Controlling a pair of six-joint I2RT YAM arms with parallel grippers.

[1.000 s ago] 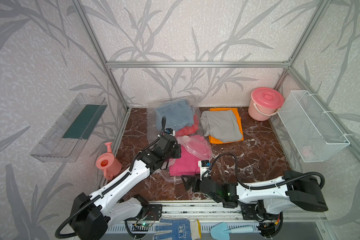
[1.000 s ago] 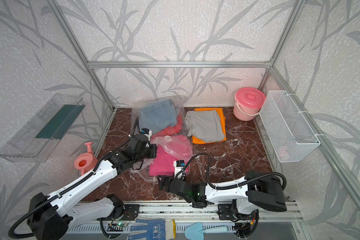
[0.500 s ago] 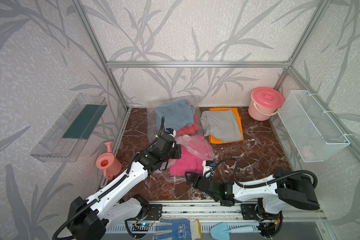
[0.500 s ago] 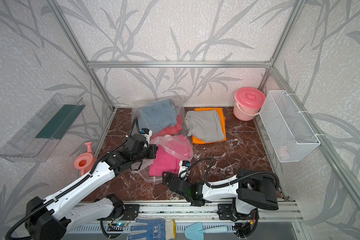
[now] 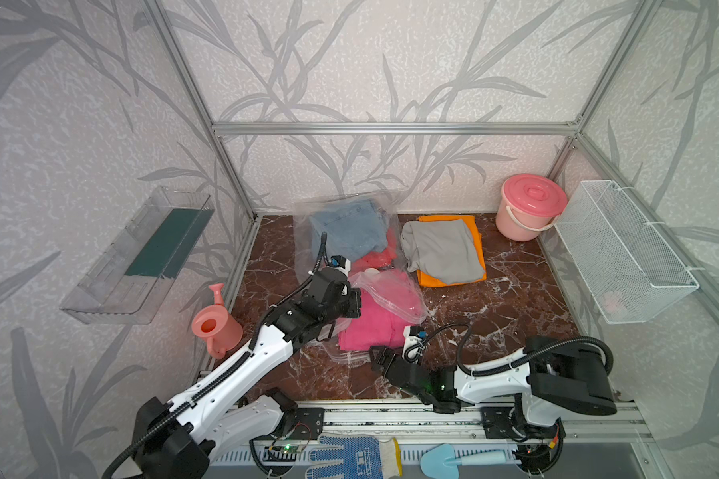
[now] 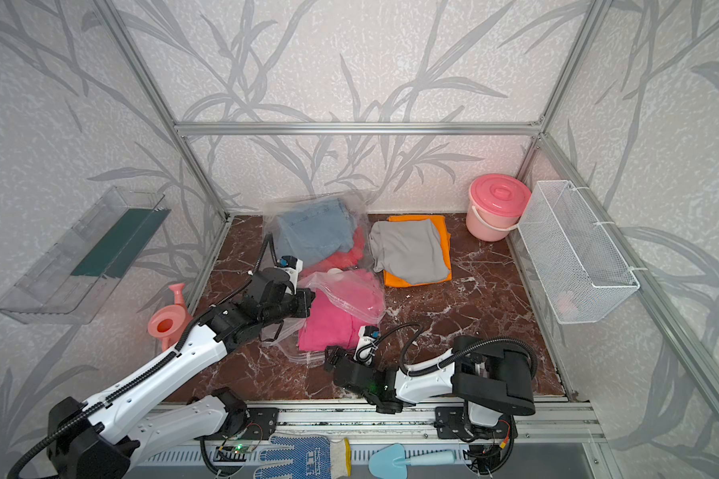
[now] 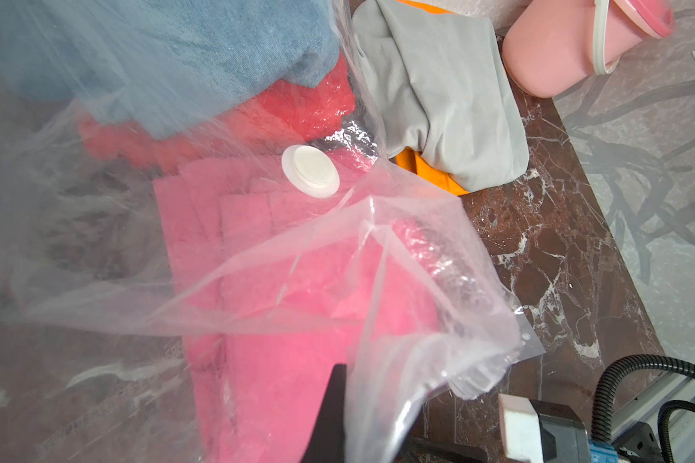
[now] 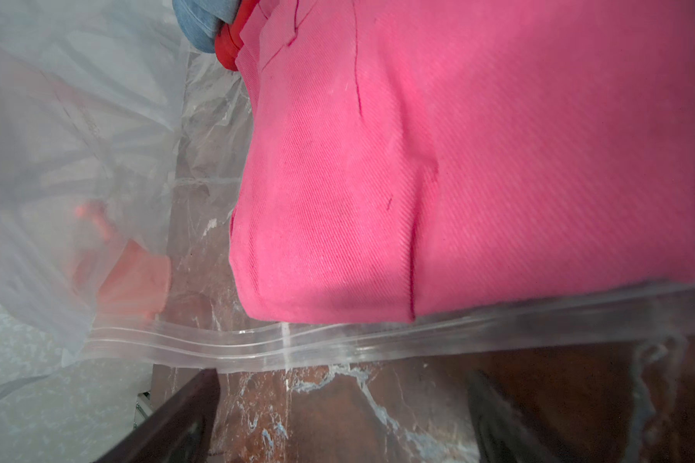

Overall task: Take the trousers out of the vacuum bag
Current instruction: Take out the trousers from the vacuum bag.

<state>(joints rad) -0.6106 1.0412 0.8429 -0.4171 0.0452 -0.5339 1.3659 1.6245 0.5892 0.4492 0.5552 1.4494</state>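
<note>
At the far left a clear wall tray [image 5: 142,257] hangs on the wall, and below it a pink watering can [image 5: 214,327] stands at the edge of the marble tabletop [image 5: 494,315]. Next comes the left pincer [image 5: 354,302], clenched on the upper film of the vacuum bag [image 5: 399,290] and holding that layer raised off the cloth beneath. The bag lies left of the tabletop's middle, running from the back wall toward the near rail. Its mouth faces the rail, and its lower zip-seal edge [image 8: 257,344] lies flat on the marble. Three trousers are inside. The blue denim trousers [image 5: 349,228] are at the back, the red trousers [image 5: 374,259] peep out just in front of them, and the hot pink trousers [image 5: 370,327] are nearest the mouth. The near fold of the pink pair rests just behind the zip-seal edge. The round white valve [image 7: 310,171] sits on the upper film, between the red and the pink. In front of the mouth the right pincer [image 5: 376,358] sits low over the marble. Its two fingers [image 8: 169,421] are spread wide and grasp nothing, just short of the zip-seal edge and facing the pink fold. To the right, outside the bag and just beside it, the grey trousers [image 5: 441,249] lie on top of the orange trousers [image 5: 449,278]. A lidded pink bucket [image 5: 530,211] stands in the back right corner, and a white wire basket [image 5: 623,257] hangs on the right wall. On the front ledge lie a blue-dotted glove [image 5: 353,456] and, to its right, a pale blue scoop [image 5: 453,460].
</note>
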